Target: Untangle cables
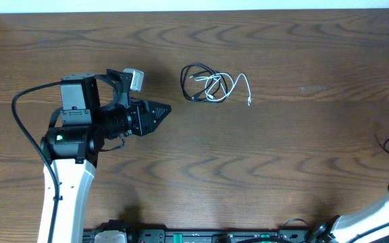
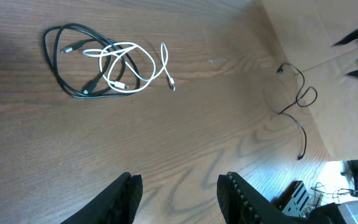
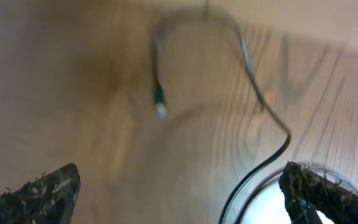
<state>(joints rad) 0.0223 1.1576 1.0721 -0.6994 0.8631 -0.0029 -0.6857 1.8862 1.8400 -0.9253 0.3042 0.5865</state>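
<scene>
A thin black cord [image 2: 50, 56] and a thin white cord [image 2: 165, 62] lie tangled in one heap on the brown wooden surface [image 1: 282, 148], ahead of the left claw [image 2: 179, 190], which is released and empty. The right claw [image 3: 179, 193] is spread wide and is empty too. I judge this to be the approach step; next, one claw must pinch a single cord. No writing is readable.

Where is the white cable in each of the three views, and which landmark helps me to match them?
Overhead: the white cable lies top centre, forming the right part of the tangle.
Left wrist: the white cable is upper left, beyond the open left tool.
Right wrist: not in it; only a blurred dark cord shows.
Landmark: the black cable, looped on its left in both.
</scene>
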